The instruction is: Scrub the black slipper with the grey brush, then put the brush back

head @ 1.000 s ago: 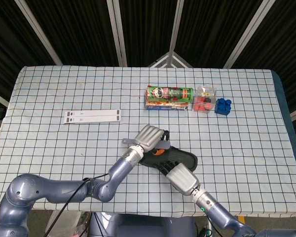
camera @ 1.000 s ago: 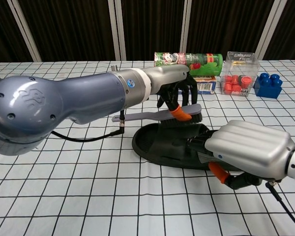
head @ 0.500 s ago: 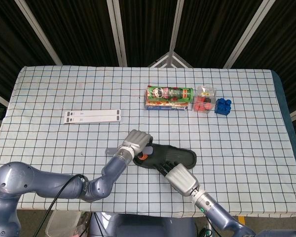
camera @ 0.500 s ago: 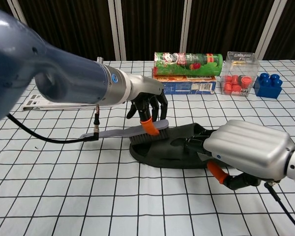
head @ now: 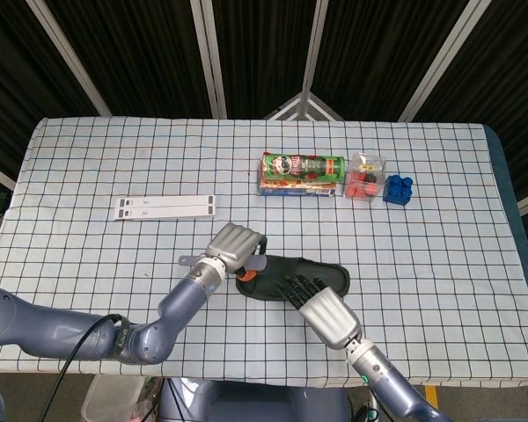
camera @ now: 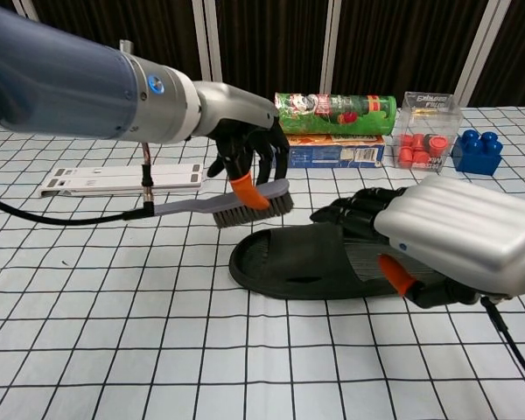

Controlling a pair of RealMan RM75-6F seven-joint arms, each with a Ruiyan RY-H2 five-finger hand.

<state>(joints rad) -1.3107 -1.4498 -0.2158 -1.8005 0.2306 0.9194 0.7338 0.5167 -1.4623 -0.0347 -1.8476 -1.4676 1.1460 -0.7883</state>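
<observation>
The black slipper (camera: 306,262) (head: 277,281) lies flat on the checked cloth near the table's front. My right hand (camera: 446,236) (head: 321,308) grips its strap end and pins it down. My left hand (camera: 245,153) (head: 231,246) holds the grey brush (camera: 236,206) (head: 246,264) by the part next to the bristles, thumb on the near side. The brush hangs bristles down just above and beyond the slipper's left end, clear of it. Its long handle sticks out to the left.
At the back stand a green crisp tube (head: 304,165) on a blue box (camera: 332,153), a clear case of red pieces (head: 364,178) and a blue brick (head: 398,189). A white flat strip (head: 165,207) lies at the left.
My left hand has drawn the brush leftward along the slipper and lifted it off the left end. The right hand has kept its hold on the slipper.
</observation>
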